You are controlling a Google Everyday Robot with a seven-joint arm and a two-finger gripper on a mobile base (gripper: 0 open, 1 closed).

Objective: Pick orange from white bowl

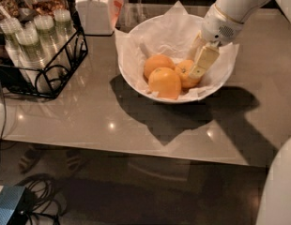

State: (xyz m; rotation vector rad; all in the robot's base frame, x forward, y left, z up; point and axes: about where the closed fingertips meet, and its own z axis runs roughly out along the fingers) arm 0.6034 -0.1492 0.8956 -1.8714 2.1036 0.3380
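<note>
The white bowl (136,74), lined with crinkled white paper, stands on the grey table at the back middle. Three oranges lie in it: one at the front (164,82), one behind it on the left (157,63), and one on the right (184,71). My gripper (197,71) reaches down into the bowl from the upper right. It sits against the right side of the right orange and partly hides it. The white arm (230,8) rises behind it.
A black wire rack (47,74) with several lidded cups stands at the left. A white lidded jar (94,8) stands behind the bowl on the left. The table's front edge (136,149) runs below. Cables (37,205) lie on the floor.
</note>
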